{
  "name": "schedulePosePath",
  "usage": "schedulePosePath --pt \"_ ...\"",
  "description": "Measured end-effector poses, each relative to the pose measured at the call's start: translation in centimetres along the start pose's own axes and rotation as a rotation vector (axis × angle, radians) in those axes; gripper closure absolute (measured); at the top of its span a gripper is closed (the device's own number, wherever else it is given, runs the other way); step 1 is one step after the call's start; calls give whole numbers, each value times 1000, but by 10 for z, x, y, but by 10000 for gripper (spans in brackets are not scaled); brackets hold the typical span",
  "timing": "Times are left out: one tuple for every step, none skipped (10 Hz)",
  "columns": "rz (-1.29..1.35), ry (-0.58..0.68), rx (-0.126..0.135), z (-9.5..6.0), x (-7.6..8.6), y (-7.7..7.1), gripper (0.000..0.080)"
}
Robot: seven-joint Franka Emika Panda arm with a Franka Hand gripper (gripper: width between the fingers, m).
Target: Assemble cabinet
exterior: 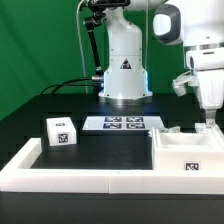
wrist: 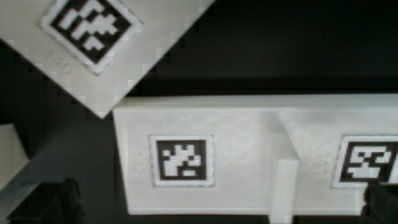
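The cabinet shell [exterior: 188, 157] is a white box with tag markers, lying at the exterior view's right against the front rail. In the wrist view it [wrist: 240, 125] shows two tags and an upright divider wall [wrist: 288, 175]. My gripper [exterior: 208, 121] hangs just above the shell's far right part. In the wrist view the gripper [wrist: 217, 204] is open and holds nothing; its dark fingers [wrist: 54, 202] stand wide apart on either side of the shell's wall. A small white drawer block [exterior: 60, 131] with a tag stands alone at the exterior view's left.
The marker board [exterior: 125, 123] lies flat in front of the robot base [exterior: 124, 60]. A long low white border rail [exterior: 90, 180] runs along the table's front and left side. Black cables trail at the back left.
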State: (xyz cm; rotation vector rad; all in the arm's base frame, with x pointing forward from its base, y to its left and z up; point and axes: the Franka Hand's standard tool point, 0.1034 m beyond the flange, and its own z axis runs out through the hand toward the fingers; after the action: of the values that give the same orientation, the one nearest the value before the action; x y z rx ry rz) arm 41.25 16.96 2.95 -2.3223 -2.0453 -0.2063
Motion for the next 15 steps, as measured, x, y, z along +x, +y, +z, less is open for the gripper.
schedulePosePath --pt "1 7 5 6 1 -3 3" --pt "4 13 11 13 1 -7 3" --pt "5 14 18 17 0 -9 3" --pt "7 13 19 17 -1 -9 3" --pt "10 13 19 17 -2 -9 123" --pt "10 13 19 17 -2 -9 259" --pt "10 12 20 17 -2 -9 259" --pt "11 12 22 18 -2 -10 441" --pt "11 12 25 19 -2 -11 577" --pt "12 12 25 20 -2 -11 577" --pt "12 13 24 19 -2 -11 732" --pt "12 13 24 19 -2 -11 731" --pt "12 13 24 19 -2 -11 731" --pt "10 10 25 18 -2 -10 731" --pt "7 -1 28 14 -4 -9 731"
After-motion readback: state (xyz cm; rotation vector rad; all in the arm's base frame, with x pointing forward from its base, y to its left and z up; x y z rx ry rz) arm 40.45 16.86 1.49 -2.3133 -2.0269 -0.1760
